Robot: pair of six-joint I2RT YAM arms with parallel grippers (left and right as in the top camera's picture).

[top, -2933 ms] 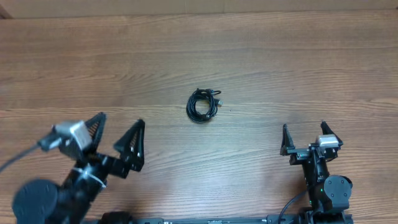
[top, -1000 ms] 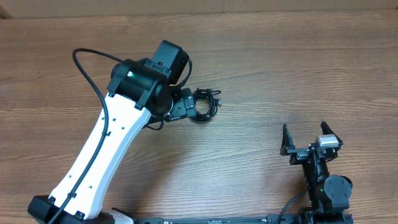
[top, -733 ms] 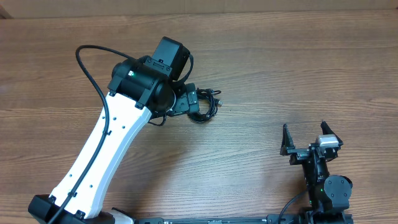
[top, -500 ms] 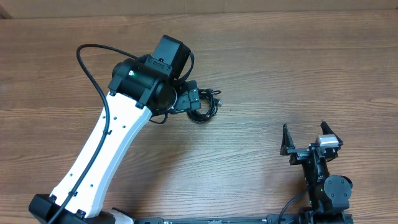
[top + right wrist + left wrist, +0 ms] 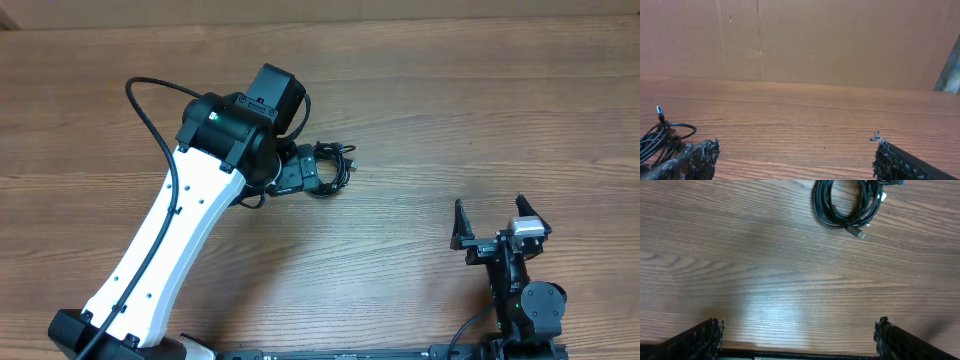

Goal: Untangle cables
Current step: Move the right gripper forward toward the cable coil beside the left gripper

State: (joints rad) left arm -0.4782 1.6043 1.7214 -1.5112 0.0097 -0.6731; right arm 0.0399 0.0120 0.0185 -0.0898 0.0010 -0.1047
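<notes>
the wooden worktop (image 5: 450, 120) filled the overhead view, bare grain running from side to side. the left arm (image 5: 170, 240), white with a dark wrist, reached from the near left corner out to about the middle of the worktop, its own thick black cable (image 5: 150, 110) arching up beside it. the right arm (image 5: 520, 290) sat folded at the near edge on the right side. the left gripper (image 5: 797, 340) was spread wide and held nothing; in its wrist view only wood lay between the two fingertips. the right gripper (image 5: 490, 215) also stood wide apart and empty, well away from the task's thing. the cables (image 5: 330, 168) lay near the centre of the worktop as one small black coiled bundle, just ahead of the left gripper's fingers and not between them. a small plug end (image 5: 856, 231) stuck out from the coil's rim on the side facing the left gripper, resting on the wood
</notes>
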